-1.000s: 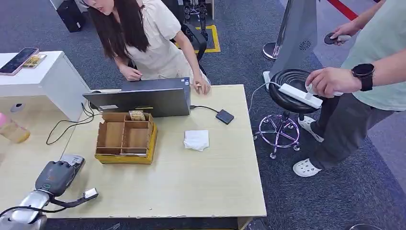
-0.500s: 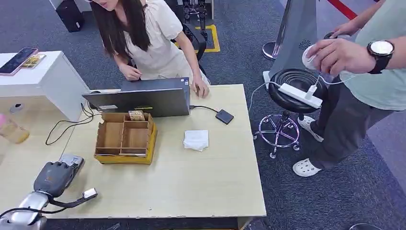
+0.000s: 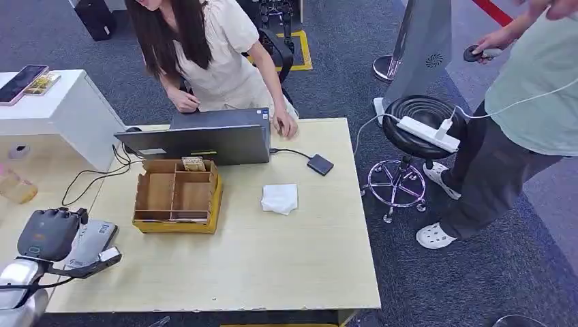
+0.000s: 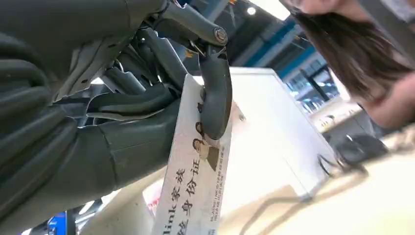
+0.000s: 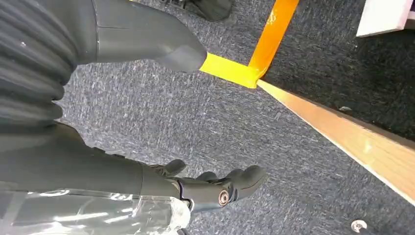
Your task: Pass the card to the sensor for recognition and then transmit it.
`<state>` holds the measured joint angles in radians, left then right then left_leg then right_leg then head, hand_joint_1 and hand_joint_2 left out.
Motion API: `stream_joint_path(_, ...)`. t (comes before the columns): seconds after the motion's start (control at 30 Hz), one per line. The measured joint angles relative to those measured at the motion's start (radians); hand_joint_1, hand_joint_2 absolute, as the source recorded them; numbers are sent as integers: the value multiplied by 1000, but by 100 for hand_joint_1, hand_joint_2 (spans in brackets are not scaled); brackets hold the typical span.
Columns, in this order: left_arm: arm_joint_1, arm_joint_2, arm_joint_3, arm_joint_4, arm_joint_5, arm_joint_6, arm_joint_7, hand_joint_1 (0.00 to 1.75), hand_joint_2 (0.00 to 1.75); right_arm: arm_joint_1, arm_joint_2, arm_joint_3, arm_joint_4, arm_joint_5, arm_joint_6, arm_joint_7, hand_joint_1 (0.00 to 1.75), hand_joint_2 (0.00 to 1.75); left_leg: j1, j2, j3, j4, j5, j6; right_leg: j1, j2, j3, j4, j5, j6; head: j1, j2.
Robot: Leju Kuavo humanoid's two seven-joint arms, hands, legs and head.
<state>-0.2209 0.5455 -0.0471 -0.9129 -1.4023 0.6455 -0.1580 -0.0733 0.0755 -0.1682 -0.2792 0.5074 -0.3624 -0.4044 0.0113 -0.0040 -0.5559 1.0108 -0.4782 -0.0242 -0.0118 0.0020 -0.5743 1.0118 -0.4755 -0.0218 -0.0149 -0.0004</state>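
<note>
Since a second ago the left hand (image 3: 46,234) has lifted off the counter (image 3: 272,259) at its near left corner, bringing the card (image 4: 195,196) up with it. That hand pinches the white card between thumb and a finger, clear in the left wrist view. The right hand (image 5: 215,188) hangs over carpet, fingers loosely curled and empty. The task looks to be at the carrying step: presentation done, handing on to come. Next, the card likely has to be handed on.
</note>
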Motion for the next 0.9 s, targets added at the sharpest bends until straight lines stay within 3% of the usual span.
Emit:
stream_joint_path(0.17,-55,15,126,-54,109,0,-106,175,175,2,-1,0,3,-5,-3,0,0,175,1,0,-5,2,0,1,1,0,-3,0,0,0,0,0)
stream_joint_path(0.37,-144,33,202,-76,183,0,-150,175,175,4,-1,3,5,-8,-7,2,0,175,1,0,-5,2,0,1,1,0,-4,0,1,0,0,0)
stream_joint_path(0.57,-207,30,221,-101,261,0,-192,175,175,3,-1,11,5,-11,-14,3,0,175,1,0,-6,3,-1,1,1,0,-5,0,1,1,0,0)
stream_joint_path(0.9,-265,-11,176,-109,284,0,-184,175,175,-5,-1,26,5,-10,-13,13,0,175,1,0,-7,5,-1,1,1,1,-5,0,1,1,0,0)
